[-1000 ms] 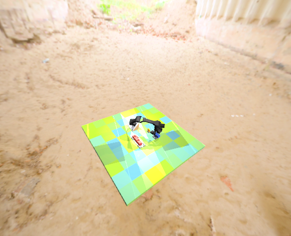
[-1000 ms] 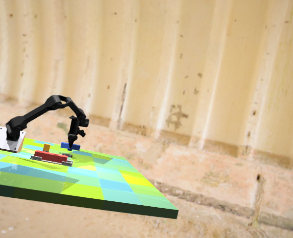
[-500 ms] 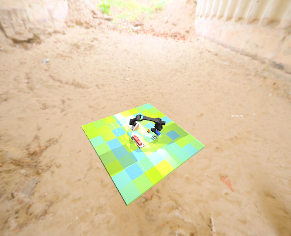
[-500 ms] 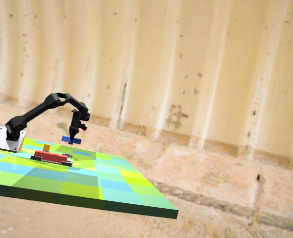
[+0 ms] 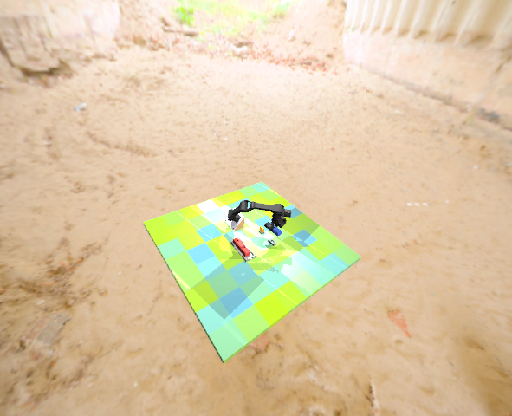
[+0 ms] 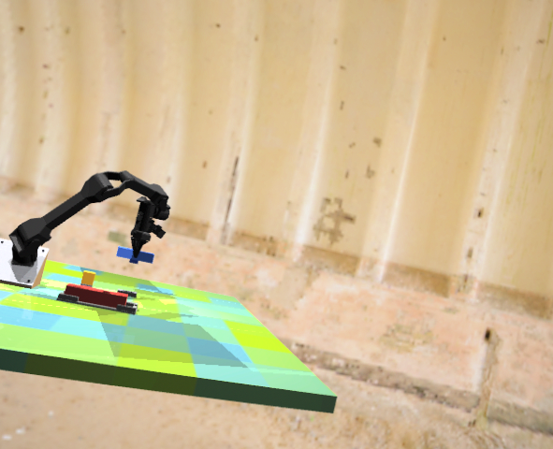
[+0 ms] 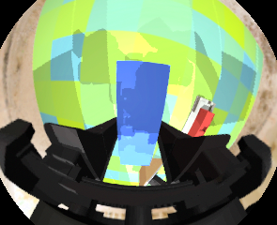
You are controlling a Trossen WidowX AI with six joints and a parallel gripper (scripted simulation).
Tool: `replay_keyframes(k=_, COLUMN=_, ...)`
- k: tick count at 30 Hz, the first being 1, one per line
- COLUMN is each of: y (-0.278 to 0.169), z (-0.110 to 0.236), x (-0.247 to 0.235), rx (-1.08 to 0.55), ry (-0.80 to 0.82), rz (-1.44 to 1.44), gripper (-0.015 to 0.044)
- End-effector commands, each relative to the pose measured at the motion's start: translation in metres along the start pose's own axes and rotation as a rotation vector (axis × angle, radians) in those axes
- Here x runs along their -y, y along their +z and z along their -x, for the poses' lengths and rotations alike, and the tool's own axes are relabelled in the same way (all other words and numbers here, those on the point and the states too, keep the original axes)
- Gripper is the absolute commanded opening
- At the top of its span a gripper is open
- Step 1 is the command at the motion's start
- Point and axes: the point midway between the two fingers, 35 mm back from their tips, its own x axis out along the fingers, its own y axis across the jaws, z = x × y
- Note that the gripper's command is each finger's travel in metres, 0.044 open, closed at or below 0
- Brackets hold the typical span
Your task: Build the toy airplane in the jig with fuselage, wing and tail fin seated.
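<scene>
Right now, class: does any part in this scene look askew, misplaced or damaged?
Nothing stands out. The gripper holds the blue wing level in the air, above the board. The red fuselage lies flat in its dark cradle, and the orange tail fin stands upright behind it.

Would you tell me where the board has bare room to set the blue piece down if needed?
The near half of the checkered board, between the red fuselage in its cradle and the front edge, shows nothing on it. It is crowded farther back: fuselage, orange tail fin and arm base cluster there. The gripper holds the blue wing in the air.
</scene>
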Motion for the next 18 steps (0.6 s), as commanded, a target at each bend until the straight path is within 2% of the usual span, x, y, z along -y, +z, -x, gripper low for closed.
replay_keyframes(k=1, y=0.001, z=0.004, x=0.013, rx=0.0, ry=0.008, rz=0.054, gripper=0.0)
replay_keyframes(k=18, y=0.001, z=-0.001, x=0.07, rx=0.005, ry=0.018, rz=0.35, gripper=0.0)
